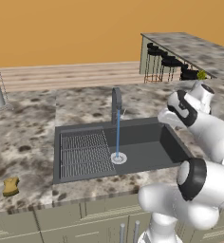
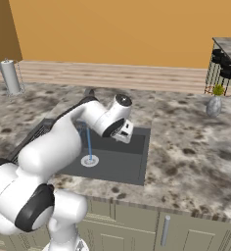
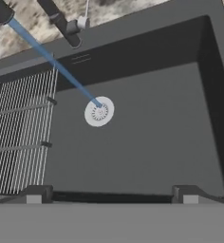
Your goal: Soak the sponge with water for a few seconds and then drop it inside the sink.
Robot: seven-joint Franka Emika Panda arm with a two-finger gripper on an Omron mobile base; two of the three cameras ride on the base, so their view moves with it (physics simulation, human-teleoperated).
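One sponge (image 1: 10, 186) lies on the marbled table (image 1: 28, 133) left of the sink (image 1: 147, 142), well apart from me. Water (image 1: 117, 135) runs onto the drain (image 1: 118, 158). My fingers (image 3: 111, 194) hang open over the basin. Orange walls stand behind.

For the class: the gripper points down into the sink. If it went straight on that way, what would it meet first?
Most likely the bare floor of the sink, to the right of the drain and clear of the water and the grate. The gripper has its jaws open; exact depth is unclear.
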